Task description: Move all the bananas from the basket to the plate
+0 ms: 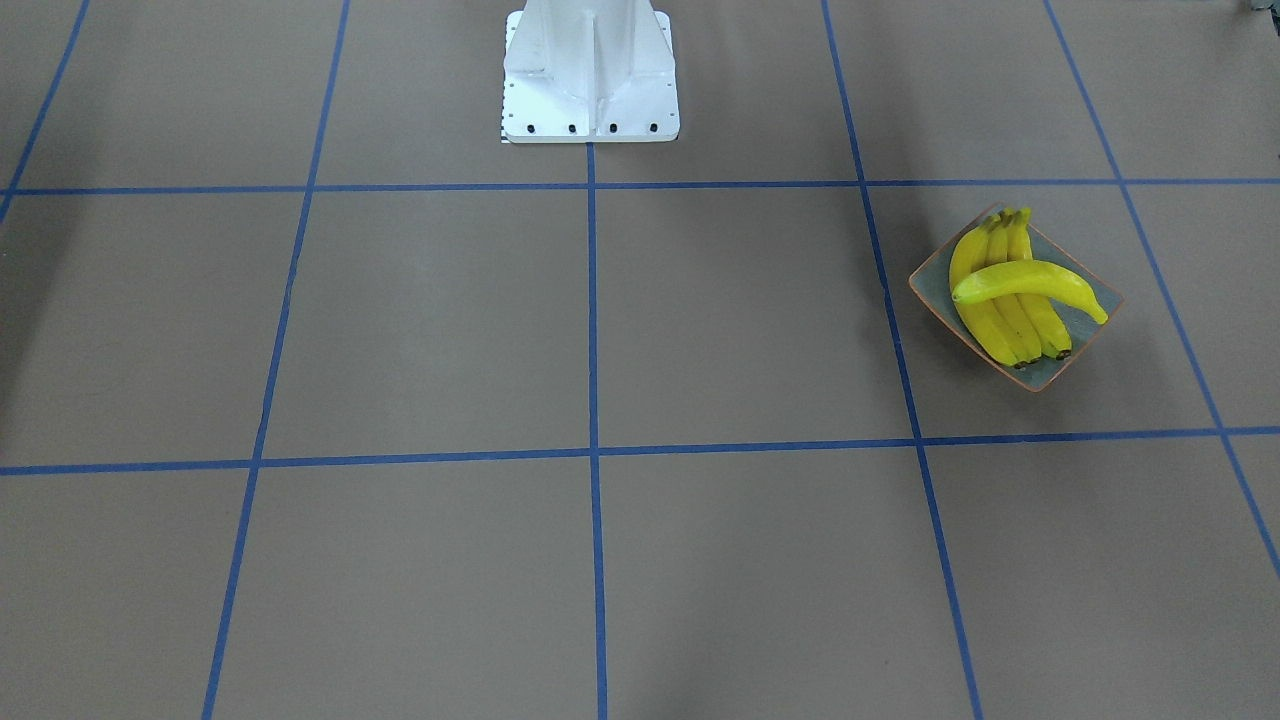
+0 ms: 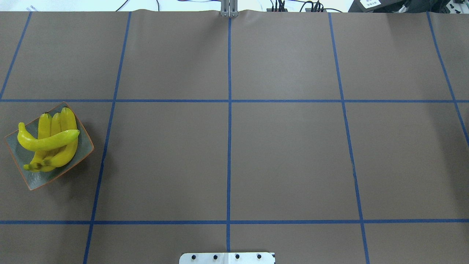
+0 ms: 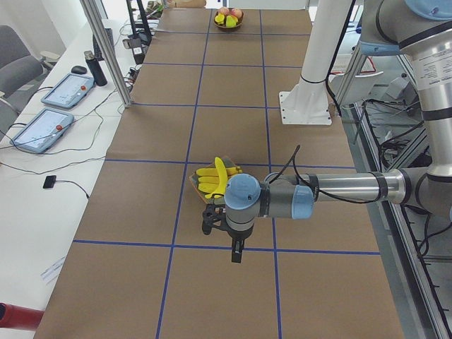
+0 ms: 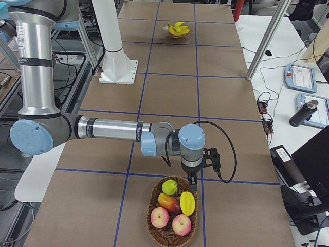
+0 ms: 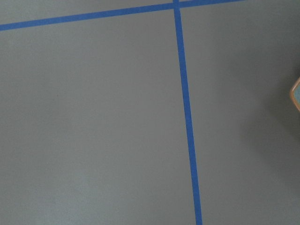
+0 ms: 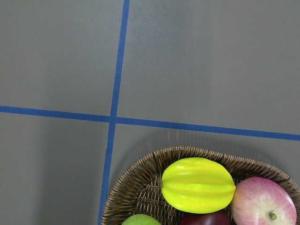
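A bunch of three yellow bananas [image 1: 1005, 320] lies in the grey-green, orange-rimmed plate [image 1: 932, 278], with one more banana [image 1: 1030, 280] across the bunch. The overhead view shows the bananas [image 2: 47, 141] and plate [image 2: 40, 179] at the table's left. The wicker basket [image 4: 154, 206] holds apples, a yellow starfruit [image 6: 197, 185] and other fruit; no banana shows in it. My left gripper [image 3: 236, 251] hangs beside the plate, whose corner [image 5: 296, 93] shows in the left wrist view. My right gripper [image 4: 193, 180] hovers at the basket's rim [image 6: 140, 176]. I cannot tell whether either is open or shut.
The white robot base [image 1: 590, 80] stands at mid-table on the robot's side. Blue tape lines grid the brown table cover. Metal frame poles [image 3: 106, 53] and a side desk with tablets [image 3: 42, 127], cables and a bottle run along the table's far edge.
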